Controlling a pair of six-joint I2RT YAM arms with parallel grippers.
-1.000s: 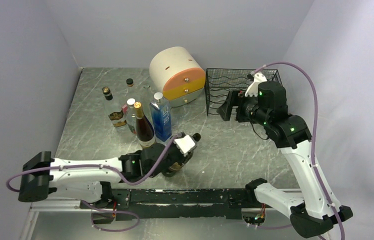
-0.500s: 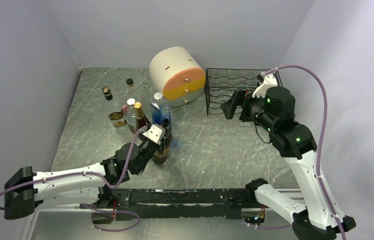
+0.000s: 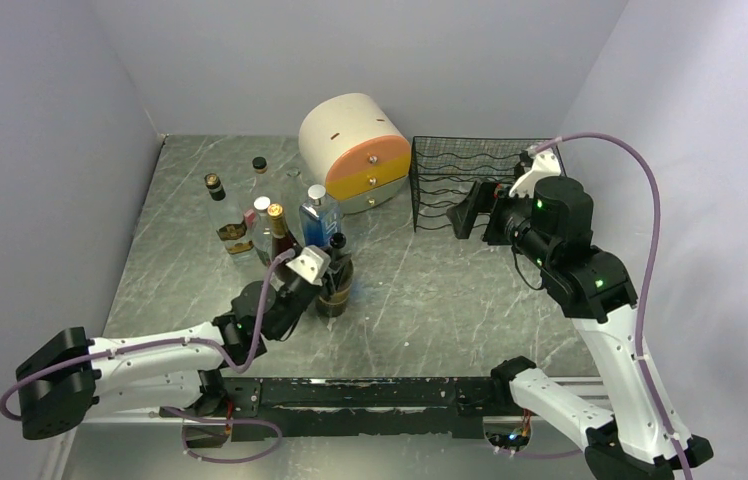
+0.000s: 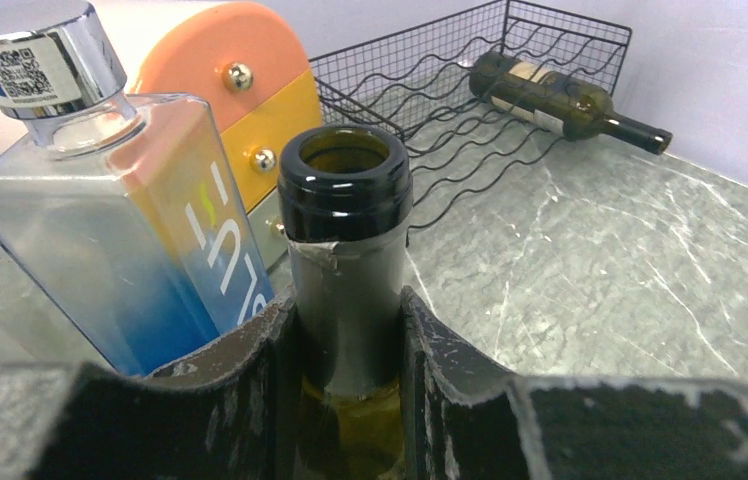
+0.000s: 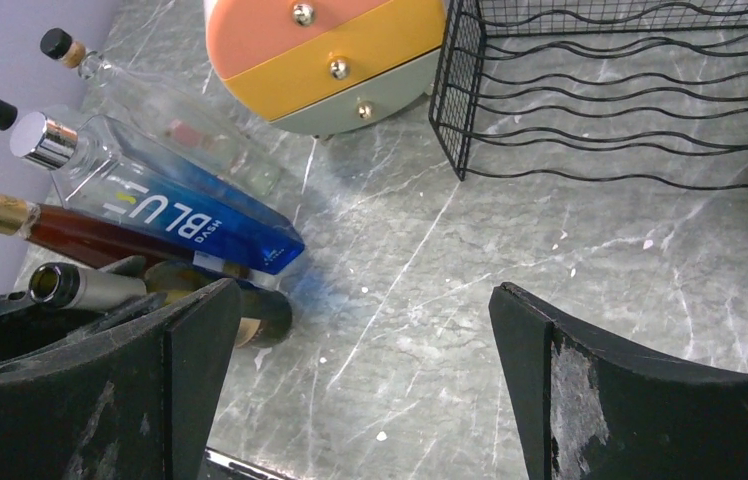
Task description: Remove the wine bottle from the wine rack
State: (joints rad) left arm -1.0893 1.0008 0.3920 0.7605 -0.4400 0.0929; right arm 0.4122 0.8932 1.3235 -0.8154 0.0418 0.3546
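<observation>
My left gripper (image 3: pixel 331 272) is shut on the neck of a dark green wine bottle (image 3: pixel 337 292). The bottle stands upright on the table beside a blue glass bottle (image 3: pixel 321 222). In the left wrist view the fingers (image 4: pixel 450 370) clamp the neck below the open mouth of this bottle (image 4: pixel 345 195). The black wire wine rack (image 3: pixel 445 165) stands at the back right. A second wine bottle (image 4: pixel 560 98) lies at its far end, neck pointing out. My right gripper (image 3: pixel 470 212) is open and empty, hovering in front of the rack (image 5: pixel 630 110).
The cream-and-orange drum drawer unit (image 3: pixel 355 150) stands left of the rack. Several upright bottles (image 3: pixel 268 228) cluster at the centre left, close to the held bottle. Grey walls close in the table on the left, back and right.
My left arm has carried the wine bottle from the front of the table back and left, and it now stands upright by the blue bottle. My right arm has shifted slightly right.
</observation>
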